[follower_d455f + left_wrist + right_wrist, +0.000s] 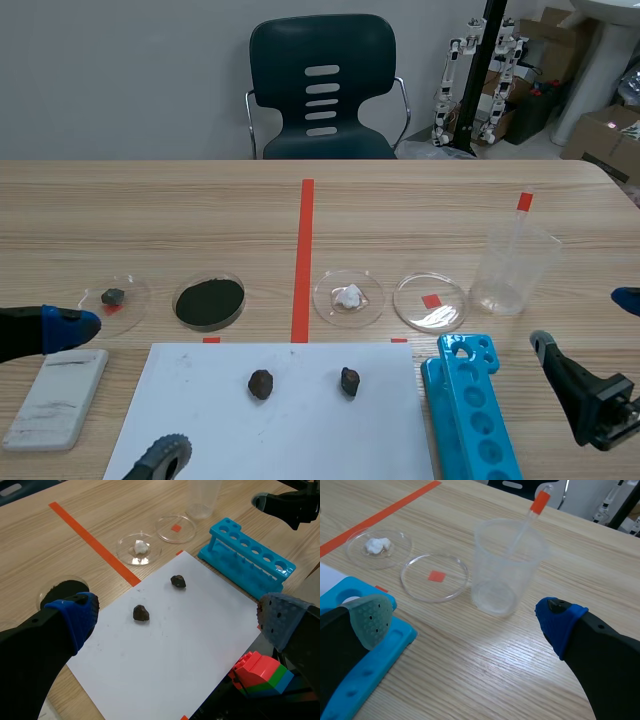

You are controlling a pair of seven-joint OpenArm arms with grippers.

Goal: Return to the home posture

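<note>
Two tools are raised at the near end of the counter (150, 210) in the scene view: the left tool (120, 390) at the left edge of a white sheet (300, 430), the right tool (583, 320) near a blue tube rack (470, 420). A pair of dark lumps (260, 384) lies on the sheet. Beyond it, four shallow dishes (209, 301) stand in a row, with a clear beaker (513, 268) holding a red-tipped pipette (522, 215). A white block (55, 397), perhaps a stone, lies near the left tool's blue pad.

From the left wrist, that tool's fingers (75, 615) stand wide apart over the sheet, gripping nothing, with coloured bricks (260, 672) beside the grey-padded one.

From the right wrist, the right tool is likewise spread and empty, the beaker ahead of it and the rack by its grey-green pad.
</note>
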